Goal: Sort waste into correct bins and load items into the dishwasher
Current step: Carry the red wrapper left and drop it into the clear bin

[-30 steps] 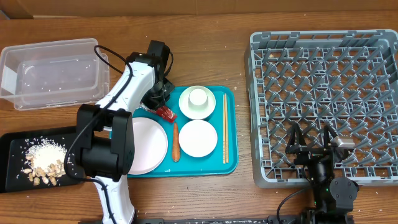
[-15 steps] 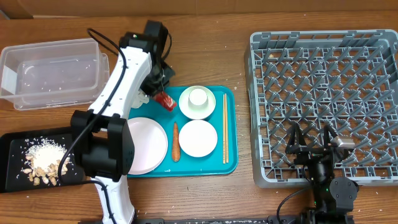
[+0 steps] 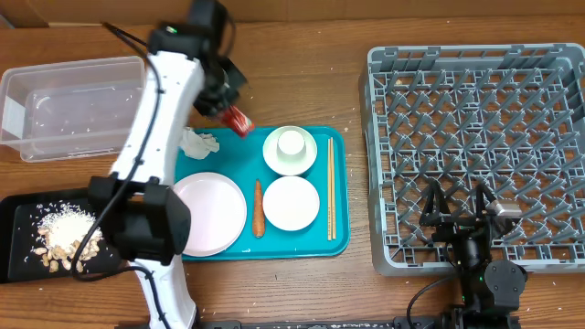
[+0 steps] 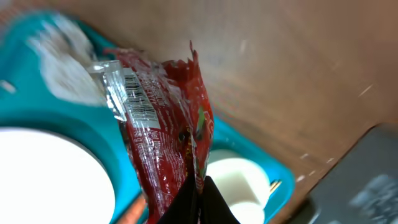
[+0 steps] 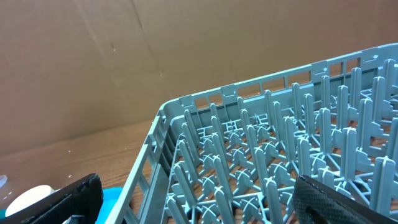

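The grey dish rack (image 3: 475, 146) is shown at the right, with the right gripper (image 3: 460, 206) held over its near edge, fingers spread wide. The teal serving tray (image 3: 302, 247) at centre carries the pale-pink plate (image 3: 212, 212), the far bowl (image 3: 274, 157) holding the small white cup (image 3: 291, 143), the near bowl (image 3: 291, 202), the chopsticks (image 3: 330, 187) along its right side, and the carrot (image 3: 259, 208) between plate and near bowl. The clear tub (image 3: 73, 108) is set at far left. The black tray (image 3: 18, 215), bearing food scraps and rice (image 3: 62, 233), is at near left. The crumpled tissue (image 3: 197, 143) lies at the serving tray's far left corner. The red wrapper (image 4: 165, 124) is pinched in the left gripper (image 3: 228, 111), raised just beyond the serving tray's far edge.
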Robot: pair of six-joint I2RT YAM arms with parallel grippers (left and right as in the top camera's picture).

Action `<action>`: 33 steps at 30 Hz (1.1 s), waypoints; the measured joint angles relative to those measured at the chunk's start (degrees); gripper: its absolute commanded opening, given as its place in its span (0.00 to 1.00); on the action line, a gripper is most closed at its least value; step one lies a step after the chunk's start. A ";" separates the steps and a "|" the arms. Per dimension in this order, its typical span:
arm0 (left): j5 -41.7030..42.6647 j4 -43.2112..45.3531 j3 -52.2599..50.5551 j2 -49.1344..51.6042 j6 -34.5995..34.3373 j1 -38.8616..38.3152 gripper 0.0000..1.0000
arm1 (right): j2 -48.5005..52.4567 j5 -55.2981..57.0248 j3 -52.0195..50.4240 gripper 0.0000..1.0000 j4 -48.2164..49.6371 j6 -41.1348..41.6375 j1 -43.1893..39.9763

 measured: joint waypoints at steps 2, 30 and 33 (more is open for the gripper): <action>-2.75 -0.46 4.63 0.00 0.46 2.38 0.04 | 0.00 0.00 0.00 1.00 0.00 0.02 0.00; -14.91 16.17 3.39 1.66 6.95 27.69 1.00 | 0.00 0.00 0.00 1.00 -0.04 0.04 0.00; -12.26 15.19 3.43 1.64 9.49 27.36 1.00 | 0.00 0.00 0.00 1.00 -0.04 0.00 0.00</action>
